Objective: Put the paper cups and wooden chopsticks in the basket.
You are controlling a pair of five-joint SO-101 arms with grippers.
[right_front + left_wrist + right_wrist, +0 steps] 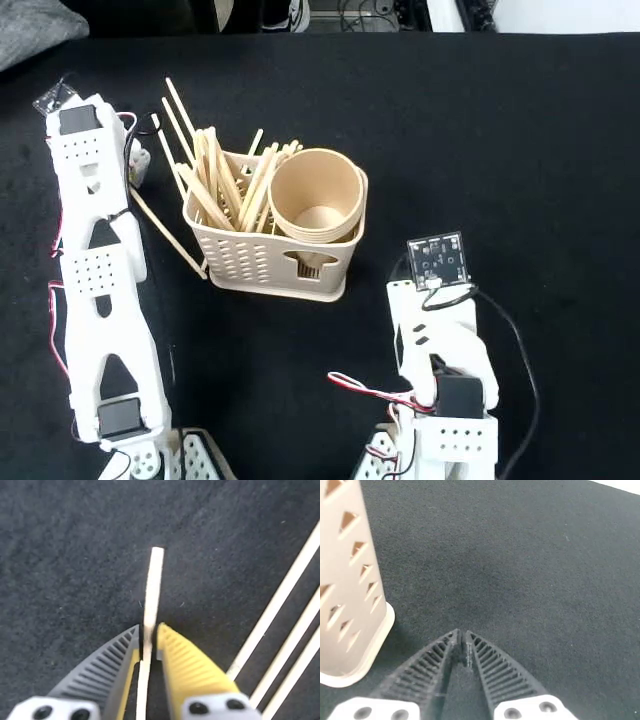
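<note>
Left tool [149, 630], in its wrist view, pinches a chopstick [155, 575], perhaps aloft.

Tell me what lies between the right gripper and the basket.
Only bare black tabletop, seen in the right wrist view: the right gripper stands apart from the basket.

The left arm [95, 270] stretches out nearly straight from its base along the left side of the surface [520, 150]. The left gripper [148, 630] points down, its fingers [185, 665] closed on a chopstick [154, 580] that sticks out past the tips. The right arm [440, 350] is folded short over its base. The right gripper [462, 634] hangs low, its fingers [495, 675] pressed together.
</note>
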